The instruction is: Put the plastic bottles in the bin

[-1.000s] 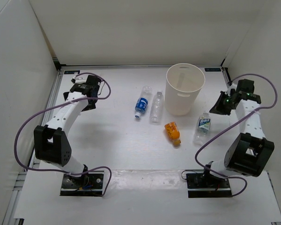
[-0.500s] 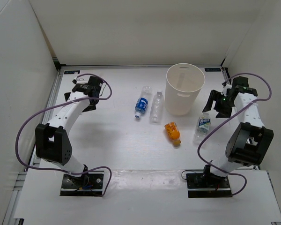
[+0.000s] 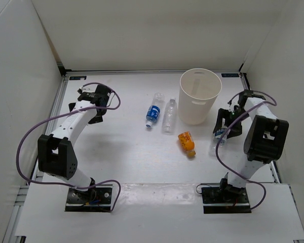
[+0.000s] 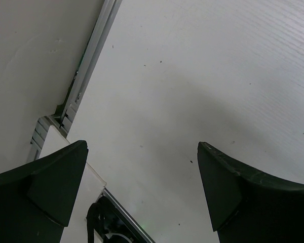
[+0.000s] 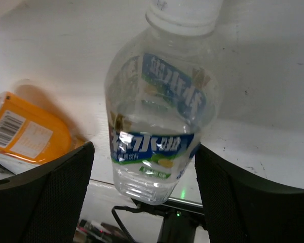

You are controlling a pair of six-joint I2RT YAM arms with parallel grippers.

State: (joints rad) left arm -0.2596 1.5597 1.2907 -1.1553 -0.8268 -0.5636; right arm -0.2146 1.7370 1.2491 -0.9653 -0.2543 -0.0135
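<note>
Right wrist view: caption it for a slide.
Open right hand straddling the white-blue bottle, orange bottle nearby.

The jaws stand wide apart above the white table (image 4: 202, 76), near its metal edge rail (image 4: 89, 61).

White table (image 3: 126, 152), white enclosure walls (image 3: 142, 35), metal edge rail (image 4: 89, 63)

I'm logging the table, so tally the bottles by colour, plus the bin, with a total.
Clear bottle, blue label: 1
Clear bottle, plain: 1
Clear bottle, white-blue label: 1
Orange bottle: 1
White bin: 1
Total: 5
</note>
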